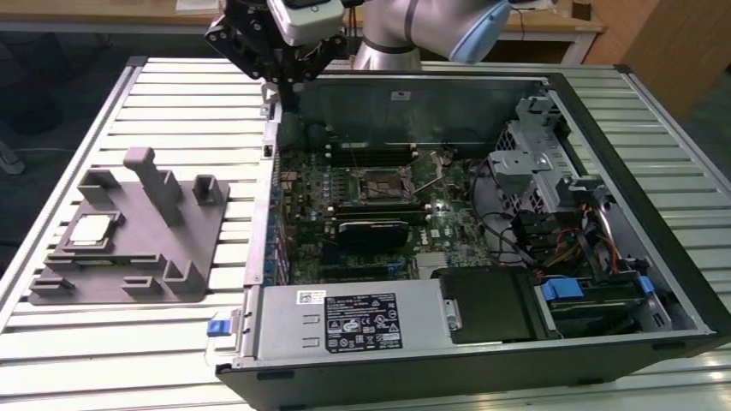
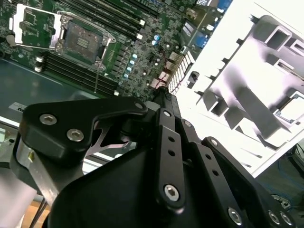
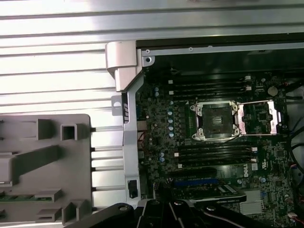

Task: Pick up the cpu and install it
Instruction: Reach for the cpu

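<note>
Slatted metal table [image 1: 160, 103] carried everything. An open black computer case [image 1: 457, 377] lay on its side across the exterior view's right and middle. The grey fixture tray [image 1: 149, 248] sat on the slats at the exterior view's left, just beside the case but apart from it.

Inside the case: green motherboard [image 1: 446, 223] face up, and a silver power supply [image 1: 354, 321] along the near wall. A drive cage with bundled cables was at the exterior view's right.

The pale arm [image 1: 423, 26] came in from the far edge of the table. Its black gripper [image 1: 291, 79] hung pointing down above the far corner of the case, on the side nearest the tray, clear of table and case alike. In the second wrist view the gripper [image 2: 164, 95] showed its fingers drawn together to a narrow tip, with nothing between them.

CPU socket [image 3: 213, 119] sat mid-board between rows of memory slots. In the first wrist view its metal load frame [image 3: 256, 118] lay flipped open beside it and the socket bed was bare.

The cpu [image 1: 92, 229] lay flat, silver top up, in a square recess of the tray on the side away from the case. It was well apart from the gripper and nothing touched it.
</note>
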{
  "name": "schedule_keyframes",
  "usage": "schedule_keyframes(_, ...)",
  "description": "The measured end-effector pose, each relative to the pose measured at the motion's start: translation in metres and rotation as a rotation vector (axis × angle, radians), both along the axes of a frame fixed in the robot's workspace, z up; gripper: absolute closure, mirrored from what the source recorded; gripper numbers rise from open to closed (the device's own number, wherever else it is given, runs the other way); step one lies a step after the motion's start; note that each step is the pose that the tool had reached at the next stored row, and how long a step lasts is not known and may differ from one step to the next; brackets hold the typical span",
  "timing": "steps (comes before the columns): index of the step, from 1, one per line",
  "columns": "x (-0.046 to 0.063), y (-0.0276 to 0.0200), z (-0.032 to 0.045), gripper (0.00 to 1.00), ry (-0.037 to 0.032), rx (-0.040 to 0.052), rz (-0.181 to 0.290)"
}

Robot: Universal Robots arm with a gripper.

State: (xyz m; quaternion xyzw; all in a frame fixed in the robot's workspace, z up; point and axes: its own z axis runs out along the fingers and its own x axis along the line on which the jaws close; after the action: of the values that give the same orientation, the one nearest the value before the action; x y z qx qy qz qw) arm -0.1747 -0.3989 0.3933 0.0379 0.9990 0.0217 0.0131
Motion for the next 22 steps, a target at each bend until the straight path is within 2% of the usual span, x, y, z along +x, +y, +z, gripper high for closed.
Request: schedule_keyframes(22, -0.039, 0.0000, 0.0000, 0.89, -0.0001, 0.0000, 0.000)
